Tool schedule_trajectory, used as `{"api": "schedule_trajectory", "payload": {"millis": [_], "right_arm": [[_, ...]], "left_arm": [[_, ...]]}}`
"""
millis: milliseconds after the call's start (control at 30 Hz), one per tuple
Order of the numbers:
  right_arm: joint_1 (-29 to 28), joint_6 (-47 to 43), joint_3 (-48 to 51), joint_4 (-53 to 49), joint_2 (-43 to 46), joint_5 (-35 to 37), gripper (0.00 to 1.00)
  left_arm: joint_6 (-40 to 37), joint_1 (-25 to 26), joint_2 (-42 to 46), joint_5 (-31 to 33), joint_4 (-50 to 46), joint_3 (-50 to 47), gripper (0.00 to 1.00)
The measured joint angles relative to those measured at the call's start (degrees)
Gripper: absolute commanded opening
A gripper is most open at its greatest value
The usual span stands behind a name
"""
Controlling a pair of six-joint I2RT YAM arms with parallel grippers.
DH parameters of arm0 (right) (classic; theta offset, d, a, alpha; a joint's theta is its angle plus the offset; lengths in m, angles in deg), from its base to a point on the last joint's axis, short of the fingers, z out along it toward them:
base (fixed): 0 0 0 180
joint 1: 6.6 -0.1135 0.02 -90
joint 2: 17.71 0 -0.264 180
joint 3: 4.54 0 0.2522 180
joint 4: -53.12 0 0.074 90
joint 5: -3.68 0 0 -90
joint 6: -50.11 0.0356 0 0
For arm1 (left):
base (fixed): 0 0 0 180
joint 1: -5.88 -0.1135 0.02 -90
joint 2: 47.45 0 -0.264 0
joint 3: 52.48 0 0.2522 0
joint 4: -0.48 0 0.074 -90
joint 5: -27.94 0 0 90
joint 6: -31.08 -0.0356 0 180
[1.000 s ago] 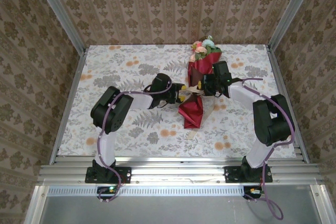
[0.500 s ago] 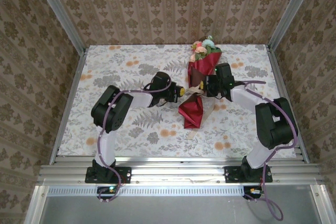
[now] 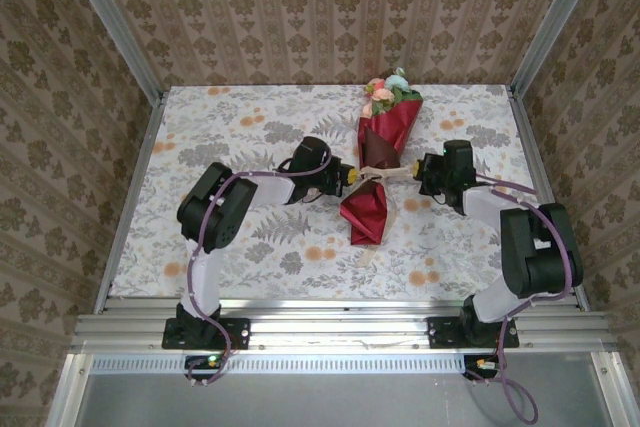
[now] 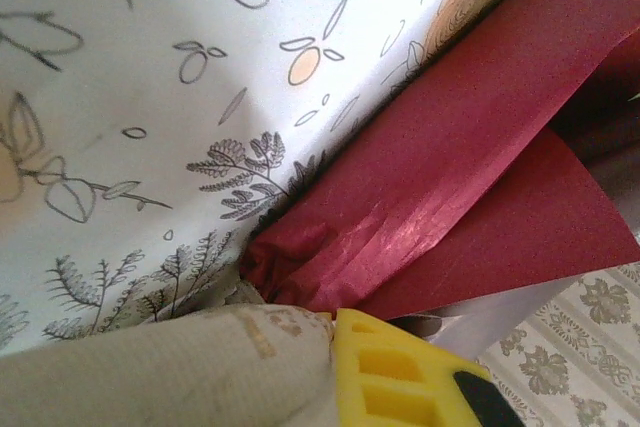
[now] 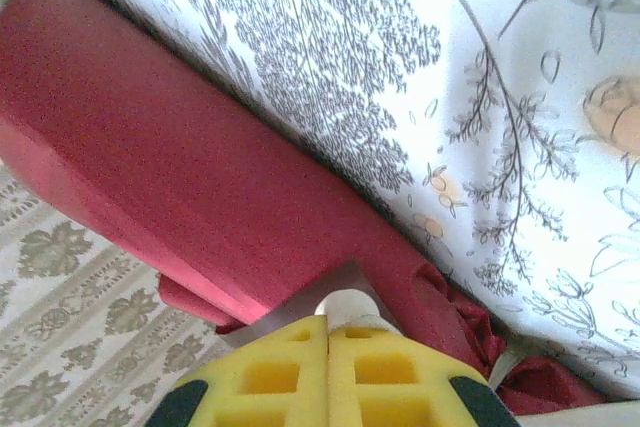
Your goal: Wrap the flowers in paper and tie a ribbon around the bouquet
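Where the red cone narrows to a waist, the ribbon (image 3: 392, 173) is drawn out as a thin, pale line crossing the bouquet (image 3: 380, 147) from side to side, with an end held on each side. The left pincer (image 3: 350, 176) is closed on the ribbon just beside the cone's left edge. From its wrist camera the strip shows close up as a soft beige band with a fine woven texture, pressed against a yellow fingertip (image 4: 400, 382) moulded with square hollows. The right pincer (image 3: 418, 170) sits a little apart from the cone's right edge, its two yellow pads clamped flat together on a small cream bit of ribbon (image 5: 345, 304). The bouquet lies flat toward the middle-back of the surface (image 3: 230, 127), wide end pointing at the far wall. The flowers (image 3: 386, 92) spill out there in pink, peach and pale blue, with green leaves among them. The paper (image 3: 366, 212) looks matte and finely grained, bright red on the outer folds and darker maroon on the inner ones. Below the waist it flares into a crumpled, pointed tail. Seen from the left wrist, its creases are sharp and catch a slight sheen. Beneath it all, the cloth covering the surface is white, printed with grey ferns and orange blossoms.
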Motion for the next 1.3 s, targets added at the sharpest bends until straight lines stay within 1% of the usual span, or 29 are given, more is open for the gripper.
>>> {"api": "schedule_trajectory", "payload": {"millis": [167,733,867,1000,1300], "right_arm": [[3.0,0.1,3.3,3.2,0.4,0.1,0.0],[9.9,-2.0,9.3,5.7,0.4,-0.1,0.0],[11.3,-3.4,9.4,5.6,0.4,-0.2,0.0],[11.7,-4.8,9.4,4.8,0.4,-0.5,0.0],[12.5,-9.3,8.1,-0.6,0.4,-0.5,0.0]], "left_arm": [[-0.7,0.0,-0.1,-0.7,-1.0,0.6,0.0],[-3.1,-0.8,-0.1,-1.7,-3.6,-0.2,0.0],[-3.3,-1.4,-0.1,-1.9,-4.0,-1.2,0.0],[-3.8,-1.6,-0.1,-2.4,-4.0,-1.3,0.0],[-4.3,-1.8,0.1,-2.9,-4.0,-1.4,0.0]]}}
